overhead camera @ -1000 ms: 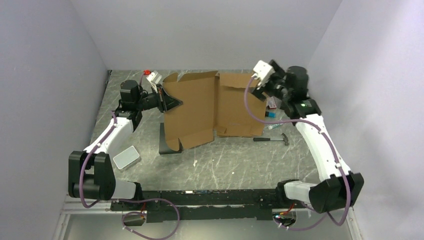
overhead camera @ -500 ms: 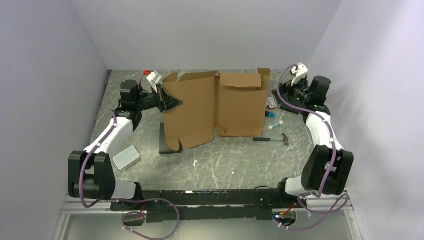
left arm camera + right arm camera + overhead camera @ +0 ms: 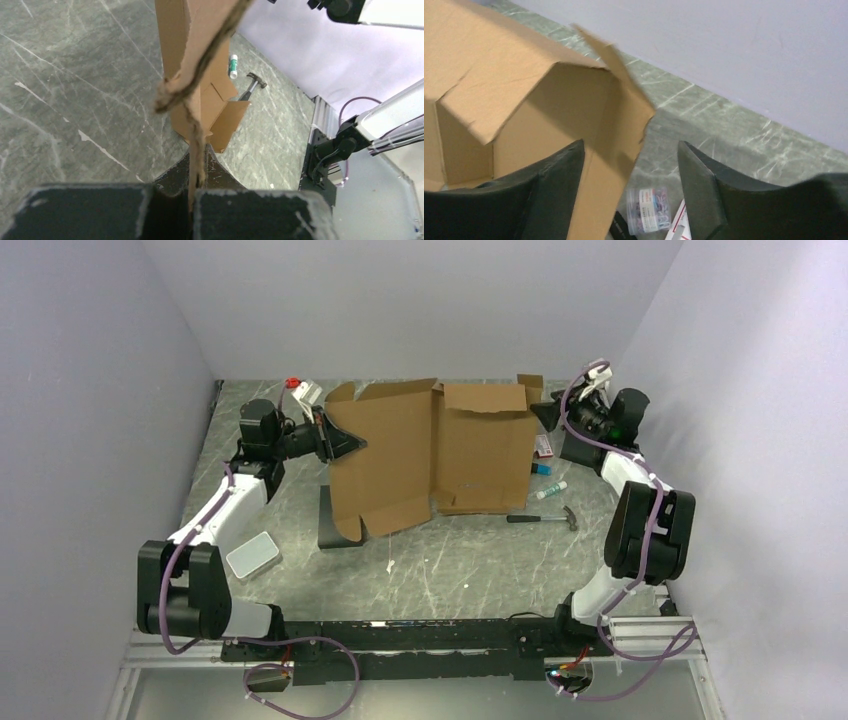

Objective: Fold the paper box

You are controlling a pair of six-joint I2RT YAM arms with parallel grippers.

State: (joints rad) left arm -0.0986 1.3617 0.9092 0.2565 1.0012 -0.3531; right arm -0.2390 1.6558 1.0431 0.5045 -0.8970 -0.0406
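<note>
Nothing legible anywhere; the print on the small packet (image 3: 647, 210) is too blurred to read.

Paper box (image 3: 430, 455): plain brown corrugated cardboard. Table (image 3: 470, 560): dark grey-green, marbled with white veins. Tin (image 3: 253, 555): light grey. Block (image 3: 335, 530): black. Arms (image 3: 640, 505): white shells, black joints, purple cables. Left gripper (image 3: 192, 194): black, edges scuffed grey. Walls (image 3: 400, 300): pale lavender

Your box (image 3: 430, 455) is a brown corrugated sheet, only partly folded: two big panels stand raised side by side at the table's (image 3: 470, 560) far middle, with small flaps bent along their edges.
</note>
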